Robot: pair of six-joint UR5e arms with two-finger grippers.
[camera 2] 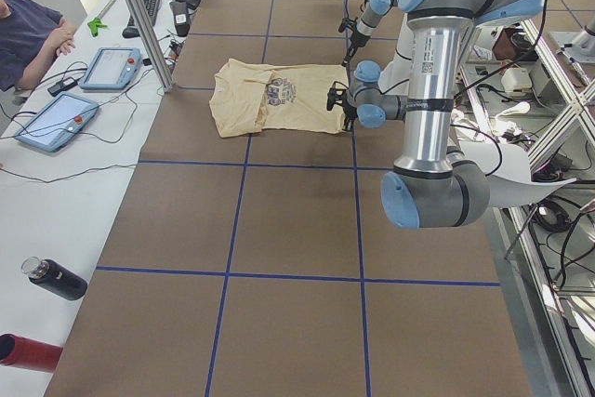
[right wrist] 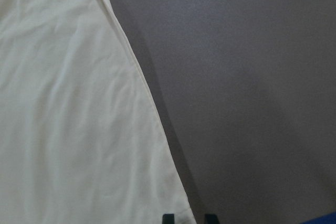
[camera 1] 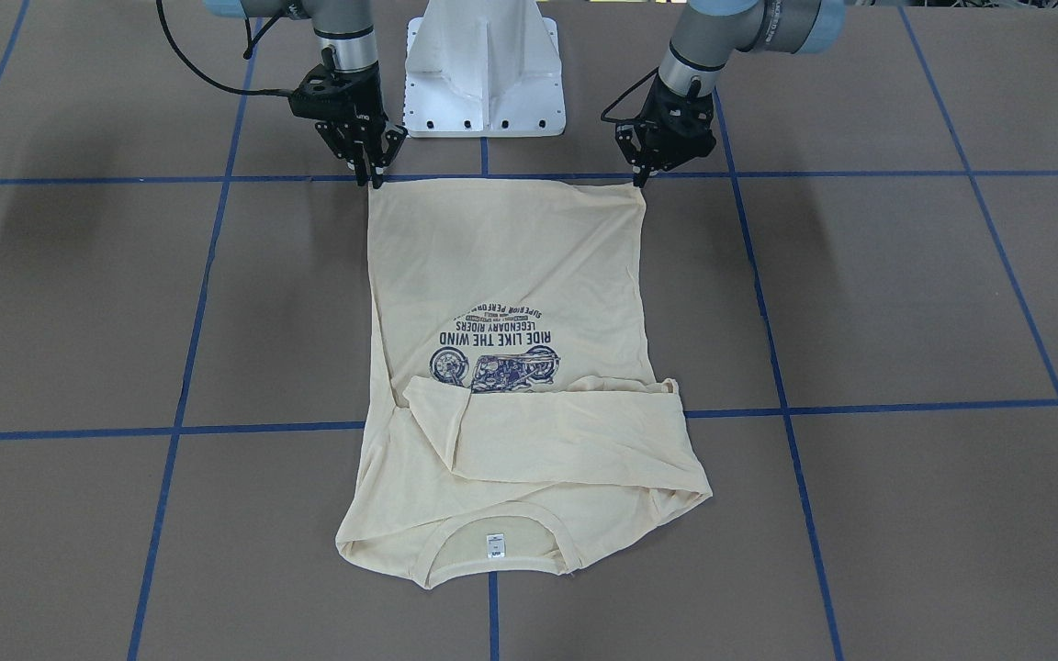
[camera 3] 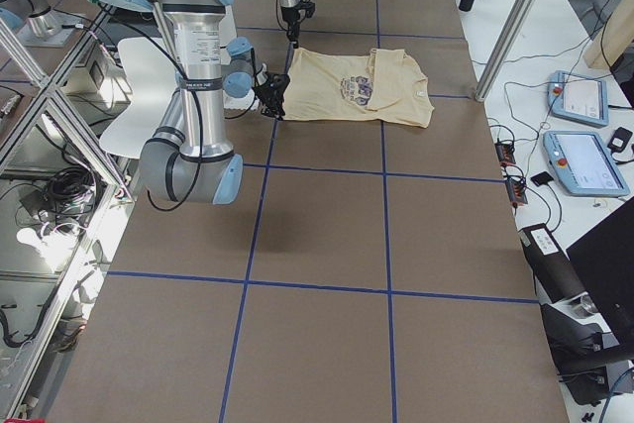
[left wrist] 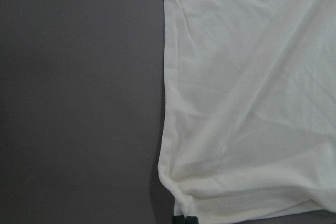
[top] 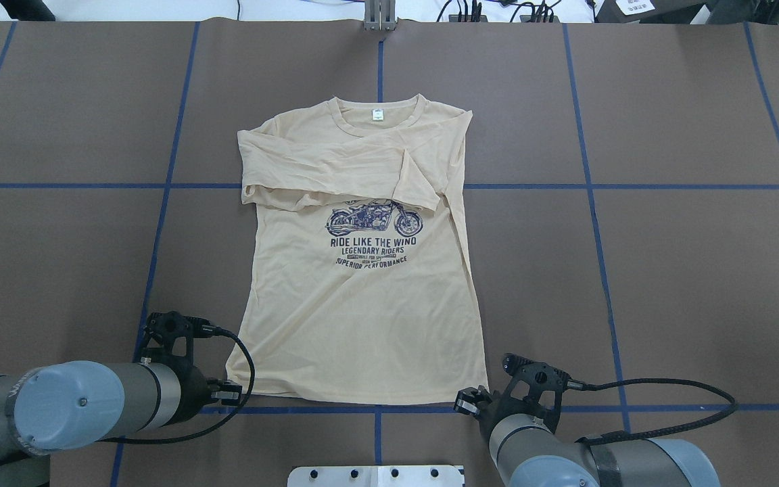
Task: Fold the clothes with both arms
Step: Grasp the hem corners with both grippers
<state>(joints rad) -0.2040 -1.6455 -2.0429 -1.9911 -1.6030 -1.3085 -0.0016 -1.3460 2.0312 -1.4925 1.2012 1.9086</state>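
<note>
Nearest me, at the bottom of the overhead view, both arms reach down to the hem of the shirt (top: 362,325).

The left gripper (camera 1: 641,176) sits at the hem corner at lower left. In its wrist view the black fingertips (left wrist: 181,219) are pressed together at the bottom edge of the frame, with the stitched hem puckered into small wrinkles between them, so I read it as clamped on the cloth.

The right gripper (camera 1: 373,176) is at the other hem corner, lower right. Its 2 fingertips (right wrist: 168,217) stand a little apart at the bottom of the wrist view, and the cloth's pointed corner ends in the gap between them; I see no pinch there.

The shirt is thin, matte, pale cream cloth, lying flat in the middle of the brown table (top: 667,270), which is crossed by blue tape lines (top: 531,186). The body is a long, slightly flared rectangle with soft creases.

Further up sits the navy motorcycle print (top: 372,233), face up. Above it the 2 sleeves (top: 335,169) are folded across the chest, overlapping. Farthest away are the rounded ribbed collar and a small white label (top: 377,115).
</note>
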